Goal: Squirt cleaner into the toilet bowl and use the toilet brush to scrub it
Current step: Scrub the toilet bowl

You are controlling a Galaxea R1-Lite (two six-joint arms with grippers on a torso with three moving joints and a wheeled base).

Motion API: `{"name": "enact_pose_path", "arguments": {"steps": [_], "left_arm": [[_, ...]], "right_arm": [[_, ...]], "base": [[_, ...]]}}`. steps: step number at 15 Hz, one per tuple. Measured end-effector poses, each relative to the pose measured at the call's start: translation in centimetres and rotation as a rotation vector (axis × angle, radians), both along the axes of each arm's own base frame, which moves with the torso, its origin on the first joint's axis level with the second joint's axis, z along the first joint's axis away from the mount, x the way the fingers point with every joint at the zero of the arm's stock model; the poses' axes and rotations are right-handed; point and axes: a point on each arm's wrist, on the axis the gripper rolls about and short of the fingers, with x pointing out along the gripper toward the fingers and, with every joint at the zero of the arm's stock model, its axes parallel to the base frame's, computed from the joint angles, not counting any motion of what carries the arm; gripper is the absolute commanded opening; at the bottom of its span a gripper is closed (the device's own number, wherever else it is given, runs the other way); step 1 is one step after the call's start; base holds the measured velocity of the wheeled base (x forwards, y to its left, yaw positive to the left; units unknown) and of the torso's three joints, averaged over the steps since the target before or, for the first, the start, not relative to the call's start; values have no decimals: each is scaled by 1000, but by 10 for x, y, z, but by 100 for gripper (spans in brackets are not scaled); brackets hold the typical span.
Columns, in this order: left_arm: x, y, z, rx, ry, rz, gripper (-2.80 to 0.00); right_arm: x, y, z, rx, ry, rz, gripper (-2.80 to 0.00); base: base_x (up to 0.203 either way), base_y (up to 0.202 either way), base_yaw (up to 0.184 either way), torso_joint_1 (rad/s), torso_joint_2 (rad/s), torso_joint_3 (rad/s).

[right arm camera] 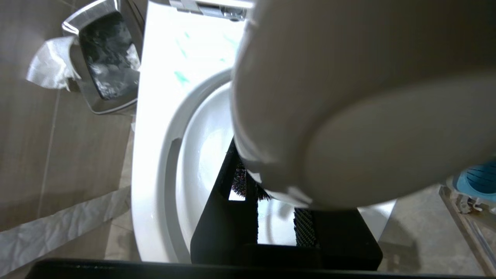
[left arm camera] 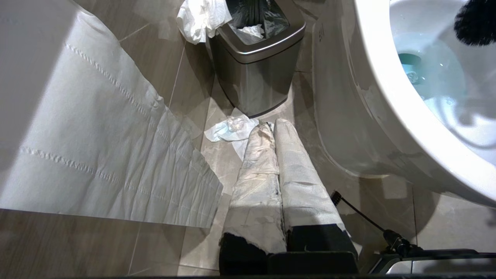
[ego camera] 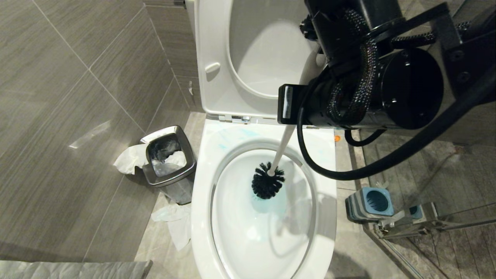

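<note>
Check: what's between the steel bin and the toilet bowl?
Head view: only a narrow strip of bare floor tile between the steel bin and the toilet bowl. Crumpled tissue lies just nearer the camera, by the bowl's base.

Bright overhead light glares off the toilet bowl (right arm camera: 162,58) rim; wall tiles (ego camera: 58,97) shine, and the near brush handle (right arm camera: 348,97) blurs.

Head view steeply down, wrist views low, all sharing toilet bowl (ego camera: 205,217)
</note>
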Motion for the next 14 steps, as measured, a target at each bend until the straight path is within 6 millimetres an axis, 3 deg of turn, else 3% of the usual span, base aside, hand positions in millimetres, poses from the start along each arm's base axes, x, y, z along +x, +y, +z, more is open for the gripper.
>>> {"name": "enact_pose_path", "arguments": {"steps": [5, 14], "left_arm": [[0, 0, 0, -1, 0, 0, -280], [0, 0, 0, -2, 0, 0, -280]], "right_arm": [[4, 6, -8, -23, 9, -9, -280], [4, 6, -11, -13, 25, -26, -280]], "base": [[0, 0, 0, 0, 0, 19], [0, 0, 0, 1, 0, 189]]}}
